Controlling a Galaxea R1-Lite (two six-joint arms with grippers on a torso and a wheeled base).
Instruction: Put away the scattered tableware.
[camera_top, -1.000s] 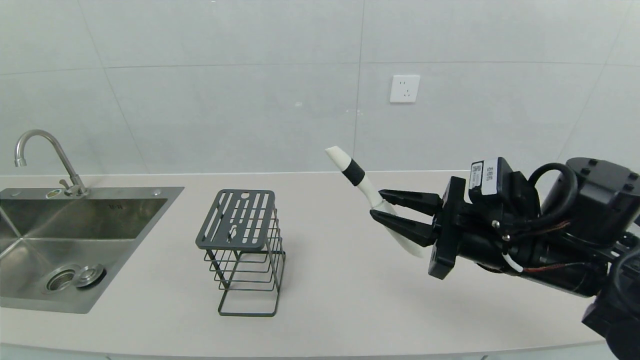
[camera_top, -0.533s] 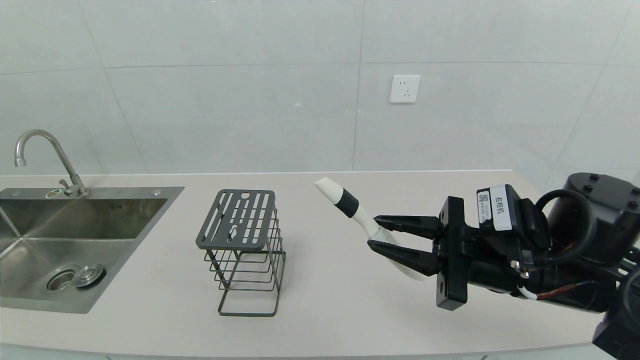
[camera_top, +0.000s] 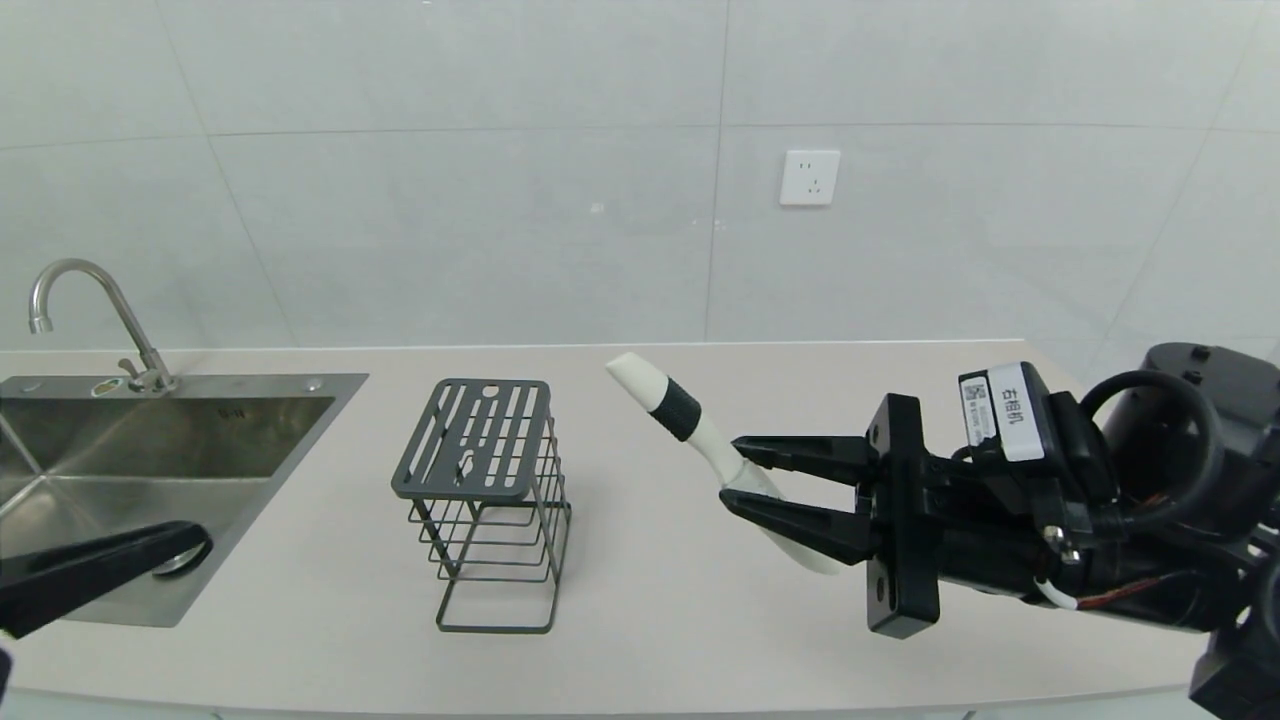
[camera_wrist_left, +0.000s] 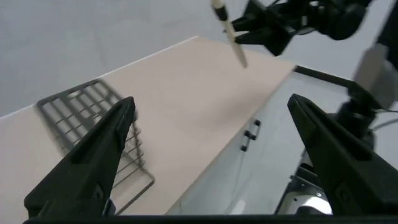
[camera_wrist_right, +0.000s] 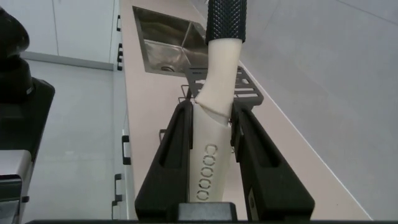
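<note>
- Head view, right gripper (camera_top: 735, 470): over the counter (camera_top: 650, 600) at 3 o'clock, fingers pinching the white utensil (camera_top: 700, 432) at its neck.
- White utensil: held clear of the counter, tilted; long axis runs from the black-banded handle end at 10 o'clock to the working end at 4 o'clock.
- Wire rack (camera_top: 478, 440): upright, slotted top plate, at 9 o'clock of the held utensil, well apart.
- Left gripper (camera_wrist_left: 211, 109): fingers spread wide, holding nothing, at 8 o'clock near the sink (camera_top: 200, 430).
- Judgement: the right arm carries the load, while the open left arm is moving in too; the utensil likely needs turning upright before it enters a slot.
</note>
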